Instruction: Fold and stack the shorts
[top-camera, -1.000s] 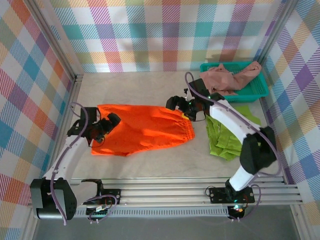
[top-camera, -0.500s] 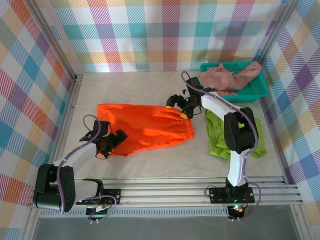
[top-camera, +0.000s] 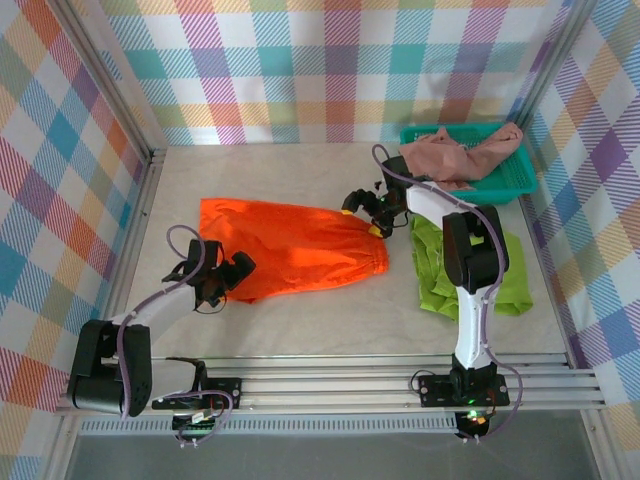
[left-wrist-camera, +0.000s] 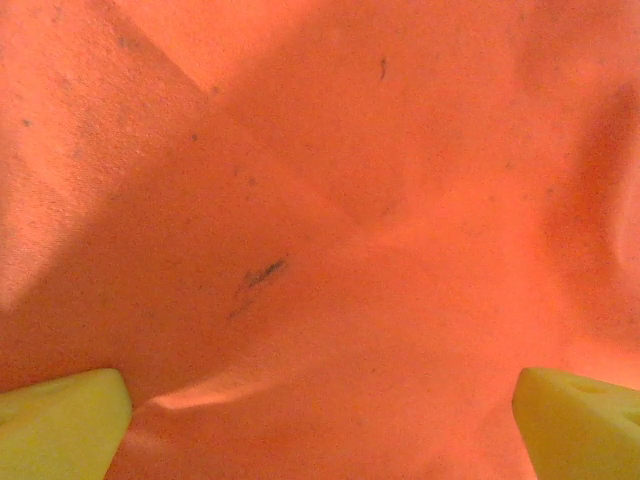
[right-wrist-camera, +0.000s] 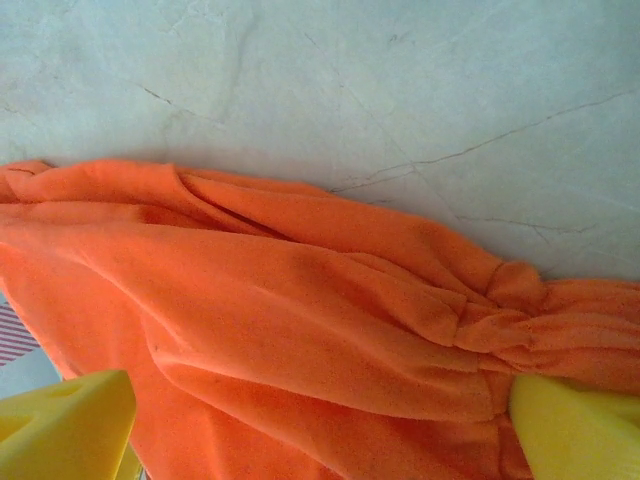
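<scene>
Across the middle of the table (top-camera: 300, 330) lie the orange shorts (top-camera: 300, 250), spread flat, with the gathered waistband at their right end. To the right, well apart from them, are the green shorts (top-camera: 500, 285), rumpled and partly hidden behind the right arm. At the far right corner sits the basket (top-camera: 520, 185), holding the pink shorts (top-camera: 455, 150) in a bunch, with one end draped over its rim; their drawstring cannot be made out. The left gripper (top-camera: 233, 278) is at the near left edge of the orange shorts, jaws spread wide and grasping nothing. Its wrist camera is so close to the cloth that no hem or seam is readable, and whether the pads touch it is unclear. The right gripper (top-camera: 362, 220) is over the waistband, also wide open and empty. In its wrist view one yellow pad (right-wrist-camera: 575, 430) sits against the gathers, and the frame cuts off the rest of the shorts.
</scene>
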